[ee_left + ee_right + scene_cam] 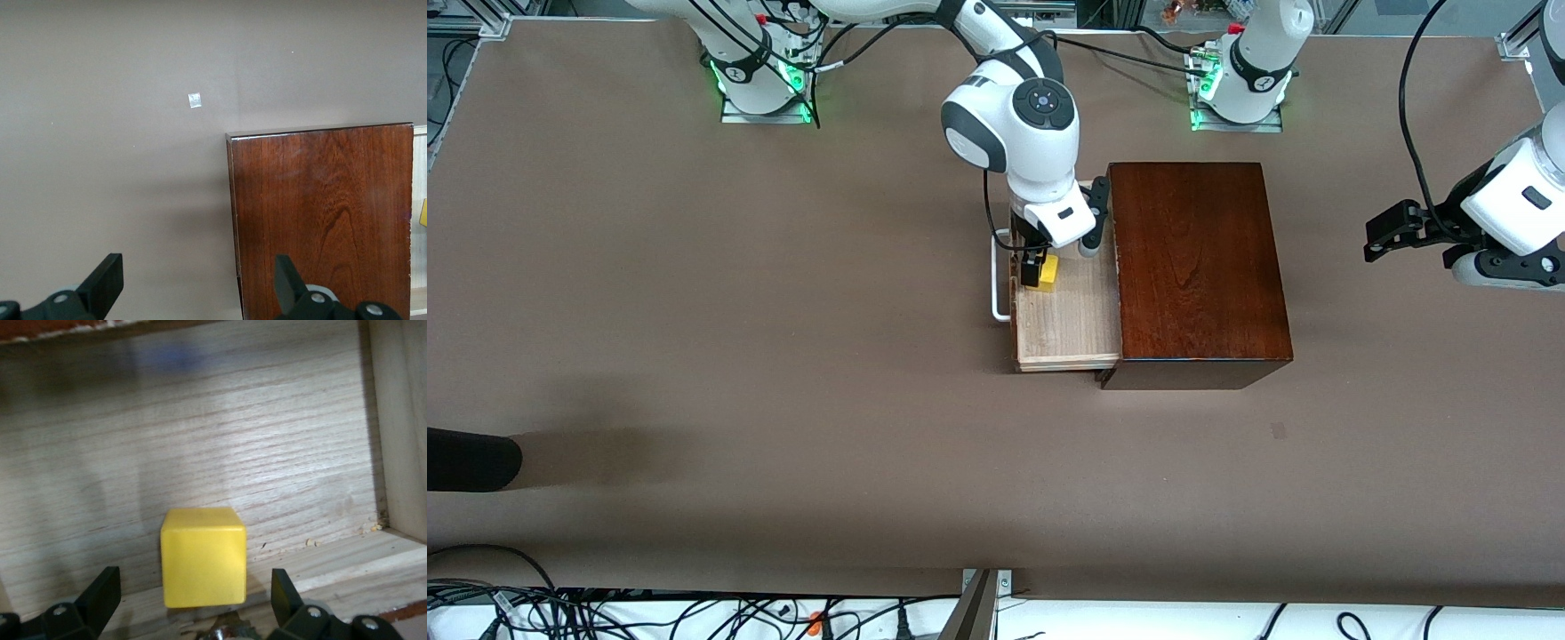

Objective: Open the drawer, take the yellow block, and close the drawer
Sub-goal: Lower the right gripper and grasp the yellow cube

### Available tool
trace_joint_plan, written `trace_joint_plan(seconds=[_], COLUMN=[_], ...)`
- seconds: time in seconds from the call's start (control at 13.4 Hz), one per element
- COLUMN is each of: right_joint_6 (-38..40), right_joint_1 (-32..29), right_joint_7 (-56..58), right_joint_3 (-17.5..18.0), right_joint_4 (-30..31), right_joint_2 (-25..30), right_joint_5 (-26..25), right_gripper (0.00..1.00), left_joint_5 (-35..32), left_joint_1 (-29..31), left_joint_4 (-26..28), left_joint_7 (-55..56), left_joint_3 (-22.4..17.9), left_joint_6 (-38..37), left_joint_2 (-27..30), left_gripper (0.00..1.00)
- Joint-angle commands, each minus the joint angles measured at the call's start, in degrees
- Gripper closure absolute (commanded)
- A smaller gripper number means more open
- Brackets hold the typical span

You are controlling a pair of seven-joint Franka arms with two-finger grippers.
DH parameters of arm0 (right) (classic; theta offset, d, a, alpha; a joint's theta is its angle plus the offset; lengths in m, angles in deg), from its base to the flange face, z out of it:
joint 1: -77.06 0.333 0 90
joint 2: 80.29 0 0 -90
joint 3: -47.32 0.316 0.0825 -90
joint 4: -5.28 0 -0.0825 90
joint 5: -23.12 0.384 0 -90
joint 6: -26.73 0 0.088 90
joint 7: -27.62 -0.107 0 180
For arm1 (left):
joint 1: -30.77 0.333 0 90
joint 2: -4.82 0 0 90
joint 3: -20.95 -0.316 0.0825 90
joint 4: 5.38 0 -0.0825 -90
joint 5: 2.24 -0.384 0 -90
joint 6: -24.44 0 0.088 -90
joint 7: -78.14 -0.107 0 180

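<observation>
Starting at the right arm's end of the table and moving across: the shallow pale-wood drawer (1069, 320) with its white U-shaped bar handle (1000, 283) already stands pulled out of the dark mahogany box (1197, 267), so the opening step looks done. The small bright yellow cube (1048, 273) sits on the drawer floor, close to the front wall by the handle. The right gripper (1039, 267) is down inside the drawer over it; in the right wrist view its black fingers (100, 593) stand wide apart on either side of the cube (203, 557), not touching it, so nothing is held yet. I'd judge the grasp is about to happen: the fingers need to close on the cube, lift it clear, and then the drawer has to be pushed shut. Roughly a third of the job is finished.

Toward the left arm's end, the left gripper (1392, 233) waits in the air over bare brown table, its fingers spread and empty.
</observation>
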Motion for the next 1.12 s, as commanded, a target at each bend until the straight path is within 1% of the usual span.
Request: trace_joint_plan(seconds=[0.0, 0.15, 0.22, 0.3, 0.37, 0.45, 0.52, 0.67, 0.89, 0.97, 1.04], right_joint_6=[-1.33, -2.30, -2.30, -2.30, -2.30, -1.78, -0.90, 1.73, 12.51, 16.12, 18.68], right_joint_1=[-0.17, -0.43, -0.43, -0.43, -0.43, -0.43, -0.26, 0.09, 0.10, 0.10, -0.34], right_joint_7=[0.56, 0.56, 0.56, 0.82, 0.91, 1.09, 1.09, 0.83, 0.30, -1.01, -1.28], right_joint_3=[0.02, 0.02, 0.02, 0.02, -0.07, -0.16, -0.94, -1.56, -1.65, -1.74, -1.83], right_joint_4=[-2.09, -2.09, -2.09, -2.17, -2.35, -3.22, -4.01, -5.50, -13.22, -14.99, -15.53], right_joint_2=[-2.49, -2.93, -2.93, -2.93, -2.76, -2.75, -2.67, -2.32, -1.88, -0.83, 1.44], right_joint_5=[-0.65, -0.65, -0.65, -0.65, -0.74, -0.74, -0.83, -1.18, -1.01, -1.09, -1.01], right_gripper=[0.00, 0.01, 0.12, 0.33, 0.66, 0.85, 1.00, 1.00, 1.00, 1.00, 1.00], left_joint_5=[0.31, 0.31, 0.31, 0.40, 0.40, 0.49, 0.49, 0.49, 0.75, 0.75, 0.49], left_joint_1=[-0.29, -0.29, -0.29, -0.29, -0.29, -0.20, -0.20, -0.38, -0.12, -0.12, -0.38], left_joint_4=[-0.71, -0.71, -0.80, -0.80, -0.80, -0.80, -0.80, -0.80, -1.32, -1.41, -1.32], left_joint_7=[-1.23, -1.23, -1.23, -1.14, -1.06, -0.71, -0.62, -0.62, -0.96, -1.14, -0.88], left_joint_3=[-0.55, -0.55, -0.55, -0.55, -0.55, -0.55, -0.55, -0.46, -0.55, -0.55, -0.55], left_joint_6=[0.11, 0.20, 0.20, 0.20, 0.29, 0.29, 0.20, 0.11, 0.11, 0.11, 0.11], left_joint_2=[-0.24, -0.24, -0.24, -0.24, -0.24, -0.24, -0.24, -0.15, -0.24, -0.24, -0.24], left_gripper=[0.00, 0.00, 0.00, 0.00, 0.00, 0.00, 0.00, 0.00, 0.00, 0.00, 0.00])
